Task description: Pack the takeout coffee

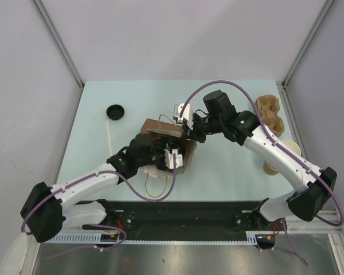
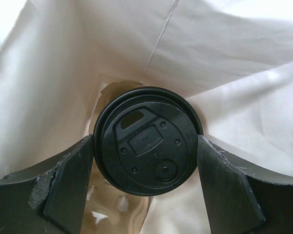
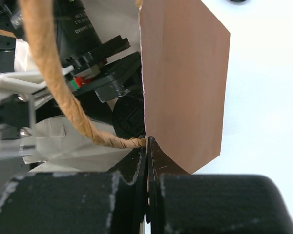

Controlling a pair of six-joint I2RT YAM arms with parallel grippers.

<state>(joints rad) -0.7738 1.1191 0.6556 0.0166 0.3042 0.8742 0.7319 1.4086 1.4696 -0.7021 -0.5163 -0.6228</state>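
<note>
We see the takeout coffee [image 2: 148,140] lidded in black, the paper bag [image 3: 183,83] brown outside and white inside, the counter [image 1: 229,172] pale mint.

Pale table [image 1: 229,172] bears bag [image 1: 155,126], loose lid [image 1: 115,112], carrier [image 1: 269,113], perhaps cups [image 1: 270,167].

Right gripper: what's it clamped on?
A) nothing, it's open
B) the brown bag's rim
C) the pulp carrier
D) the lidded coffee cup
B: in the right wrist view the right gripper has its jaws shut on the rim of the brown paper bag, beside the twine handle; the takeout coffee is in the left gripper instead.
</note>
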